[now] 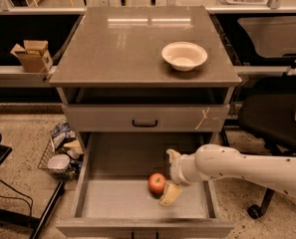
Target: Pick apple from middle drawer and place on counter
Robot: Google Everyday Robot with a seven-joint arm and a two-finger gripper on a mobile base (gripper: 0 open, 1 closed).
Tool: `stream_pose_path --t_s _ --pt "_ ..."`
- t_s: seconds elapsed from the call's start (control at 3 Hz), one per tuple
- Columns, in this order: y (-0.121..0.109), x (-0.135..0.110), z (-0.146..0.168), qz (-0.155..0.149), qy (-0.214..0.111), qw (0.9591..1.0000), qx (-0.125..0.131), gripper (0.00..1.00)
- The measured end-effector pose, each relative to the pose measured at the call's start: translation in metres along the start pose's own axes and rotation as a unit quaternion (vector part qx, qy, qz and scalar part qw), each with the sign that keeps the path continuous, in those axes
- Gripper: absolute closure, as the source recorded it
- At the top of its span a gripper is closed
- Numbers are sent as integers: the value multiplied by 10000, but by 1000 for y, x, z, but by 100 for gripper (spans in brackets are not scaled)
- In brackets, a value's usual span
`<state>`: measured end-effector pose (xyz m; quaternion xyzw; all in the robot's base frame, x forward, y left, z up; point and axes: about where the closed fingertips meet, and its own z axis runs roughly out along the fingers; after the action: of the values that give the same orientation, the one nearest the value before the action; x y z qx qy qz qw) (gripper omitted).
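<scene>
The red-orange apple (156,182) lies on the grey floor of the pulled-out middle drawer (117,200), right of centre. My gripper (167,178) reaches into the drawer from the right, right beside the apple. It is open. One pale finger (170,193) is at the apple's near right side, and the other finger (173,155) is further back. Neither clasps the apple. The grey-brown counter (127,44) forms the cabinet's top above.
A white bowl (184,55) stands on the counter at the right. The shut drawer front (145,117) above bears a pale string mark. A cardboard box (32,55) sits on a shelf at left, a wire basket (60,156) on the floor, and a black chair (274,118) at right.
</scene>
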<state>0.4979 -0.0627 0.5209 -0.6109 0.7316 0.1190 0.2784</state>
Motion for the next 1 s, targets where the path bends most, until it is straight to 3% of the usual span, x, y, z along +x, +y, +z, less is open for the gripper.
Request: stream_pose_path --t_s 0.67,1.0 --pt "4 47 86 62 -45 9991 -419 0" --pt "1 61 108 129 -79 9986 -505 0"
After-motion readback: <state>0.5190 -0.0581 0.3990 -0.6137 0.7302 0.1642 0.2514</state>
